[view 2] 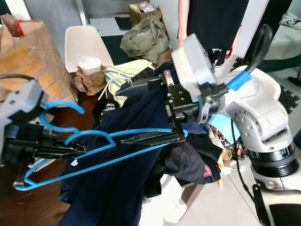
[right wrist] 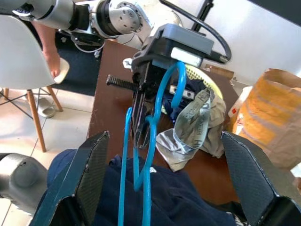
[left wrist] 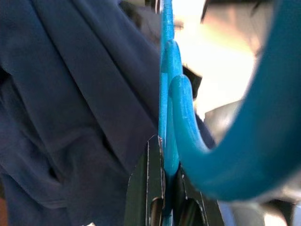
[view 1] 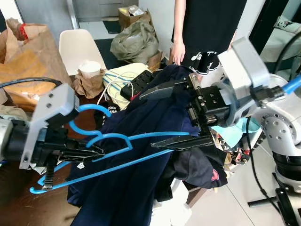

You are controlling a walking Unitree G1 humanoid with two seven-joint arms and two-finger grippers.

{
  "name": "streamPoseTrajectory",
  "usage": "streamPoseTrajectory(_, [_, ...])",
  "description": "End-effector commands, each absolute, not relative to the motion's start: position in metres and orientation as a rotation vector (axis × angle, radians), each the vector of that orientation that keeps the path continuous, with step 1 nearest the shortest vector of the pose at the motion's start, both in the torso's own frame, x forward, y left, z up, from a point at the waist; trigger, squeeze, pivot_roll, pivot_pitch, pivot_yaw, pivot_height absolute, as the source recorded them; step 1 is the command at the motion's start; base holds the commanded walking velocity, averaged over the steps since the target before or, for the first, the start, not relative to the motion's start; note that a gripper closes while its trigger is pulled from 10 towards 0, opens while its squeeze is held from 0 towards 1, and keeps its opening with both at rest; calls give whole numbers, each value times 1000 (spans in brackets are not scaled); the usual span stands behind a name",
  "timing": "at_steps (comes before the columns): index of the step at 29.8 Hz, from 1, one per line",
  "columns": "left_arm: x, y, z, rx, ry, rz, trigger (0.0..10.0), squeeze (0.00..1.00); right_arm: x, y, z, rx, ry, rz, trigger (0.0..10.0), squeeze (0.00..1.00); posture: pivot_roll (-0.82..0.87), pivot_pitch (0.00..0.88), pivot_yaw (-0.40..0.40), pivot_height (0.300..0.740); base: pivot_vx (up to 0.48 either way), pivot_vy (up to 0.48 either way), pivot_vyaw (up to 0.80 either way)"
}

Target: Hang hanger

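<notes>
My left gripper (view 1: 87,151) is clamped on the neck of the blue hanger (view 1: 113,141), just under its hook; the hanger's long axis runs level from there toward my right gripper (view 1: 176,115), above the navy garment (view 1: 136,174) heaped at the table's near edge (view 1: 28,207). My right gripper stands wide apart, its lower finger touching or just beside the hanger's far shoulder; I judge that arm nearer the free end.

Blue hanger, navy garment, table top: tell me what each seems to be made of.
Blue hanger: likely plastic, going by its smooth, rounded, evenly coloured rod with a faint sheen; coated wire is possible. It is pinched in the left hand.
Navy garment: soft matte knit fabric that folds and drapes.
Table top: dark brown, smooth, looks like wood or veneer.
</notes>
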State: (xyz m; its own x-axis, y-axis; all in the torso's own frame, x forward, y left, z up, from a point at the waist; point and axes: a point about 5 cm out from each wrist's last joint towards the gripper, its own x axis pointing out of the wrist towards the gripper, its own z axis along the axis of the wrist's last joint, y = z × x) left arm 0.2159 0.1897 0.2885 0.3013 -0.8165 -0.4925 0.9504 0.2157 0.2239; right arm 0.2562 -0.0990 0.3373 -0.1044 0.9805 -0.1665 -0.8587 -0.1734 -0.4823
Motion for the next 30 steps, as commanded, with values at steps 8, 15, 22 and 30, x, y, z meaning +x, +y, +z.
streamPoseTrajectory(8, [227,173,270,675,316,-1283,10000,0,268,-73,294,-671,-60,1537,10000,0,-7,42,-11,740,0,0,0])
streamPoseTrajectory(15, [232,169,270,717,306,-1292,10000,0,270,-71,277,-698,57,1509,10000,0,-7,42,-14,740,0,0,0])
streamPoseTrajectory(22, [232,170,271,734,305,-1285,10000,0,268,-73,269,-692,112,1519,10000,0,-3,43,-19,740,0,0,0])
streamPoseTrajectory(30, [234,169,269,759,305,-1277,10000,0,264,-68,259,-680,167,1537,7843,0,-4,51,-19,740,0,0,0])
